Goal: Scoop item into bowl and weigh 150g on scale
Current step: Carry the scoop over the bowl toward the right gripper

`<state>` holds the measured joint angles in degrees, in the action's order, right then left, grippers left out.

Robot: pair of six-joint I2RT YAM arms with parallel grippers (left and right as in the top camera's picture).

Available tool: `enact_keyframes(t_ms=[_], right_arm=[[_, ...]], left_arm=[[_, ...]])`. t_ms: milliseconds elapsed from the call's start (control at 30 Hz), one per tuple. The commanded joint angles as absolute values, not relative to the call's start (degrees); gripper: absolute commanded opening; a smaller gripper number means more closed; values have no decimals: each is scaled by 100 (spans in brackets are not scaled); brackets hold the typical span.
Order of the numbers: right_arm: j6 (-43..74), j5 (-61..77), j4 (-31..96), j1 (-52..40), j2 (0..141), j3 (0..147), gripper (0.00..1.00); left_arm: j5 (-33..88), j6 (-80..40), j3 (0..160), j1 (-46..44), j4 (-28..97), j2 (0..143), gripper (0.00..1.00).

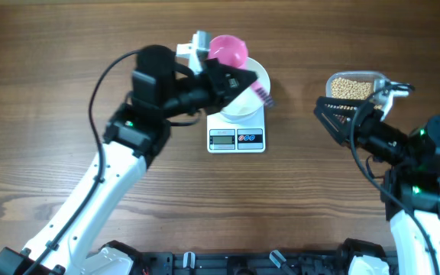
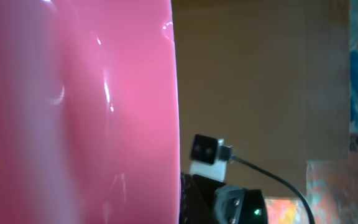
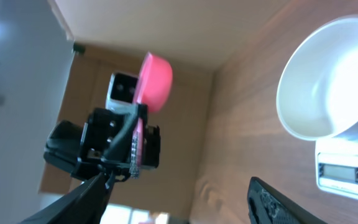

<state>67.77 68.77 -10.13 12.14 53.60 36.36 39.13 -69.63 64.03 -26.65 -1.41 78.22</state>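
While the pink scoop (image 1: pixel 228 50) hangs just past the far rim of the white bowl (image 1: pixel 243 107), the task looks to be at its start. The bowl sits on the scale (image 1: pixel 237 139) at mid-worktop (image 1: pixel 52 76), and from the right wrist view its inside shows bare white, with no beans that I can make out. The scoop's cup also looks empty in the overhead and left wrist views. The left tool (image 1: pixel 231 79) is clamped tight on the scoop's handle, over the bowl.

The beans (image 1: pixel 352 88) lie in a clear tub (image 1: pixel 380 76) well to the right of the scale, towards the far side. The right tool (image 1: pixel 336 122) hangs high on the near side of that tub, its jaws spread and nothing between them.

I judge the step in hand to be the passing of the scoop to the right tool, with no load delivered yet. The next move calls for the right tool to take the scoop's handle from the left. The right tool is well placed to take the handle. The scale's reading is too small to make out.
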Motion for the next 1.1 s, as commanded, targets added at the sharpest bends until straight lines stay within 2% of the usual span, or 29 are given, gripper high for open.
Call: enact_keyframes(t_ms=[0,200,367,500,567,633,800,1067], right_arm=[[7258,7662,-1306,1120,5520,3701,75],[8300,7651,-2298,819,5492,3701,75],[9135,7478,-2858,655,5492,3701,73],[9225,7437,-2873,622,5492,3701,66],[9356,7360,-2950,622,5492,3701,55],[9404,7286,-3020,622,5492,3701,50],[9657,7131,-3105,622,5494,3701,44],[9953,7002,-3109,622,5498,3701,42]], left_arm=[[2512,-7295,6460,-3122,-395,7802,4],[1951,-7870,6460,-3489,-403,7813,4],[1964,-8383,6460,-3677,-419,7839,4],[1968,-8602,6460,-3885,-576,7839,4],[1966,-8602,6460,-3981,-585,7839,4],[1968,-8619,6460,-4018,-585,7839,4],[2056,-8624,6460,-4077,-683,7839,4],[2246,-8617,6460,-4077,-714,7839,4]])
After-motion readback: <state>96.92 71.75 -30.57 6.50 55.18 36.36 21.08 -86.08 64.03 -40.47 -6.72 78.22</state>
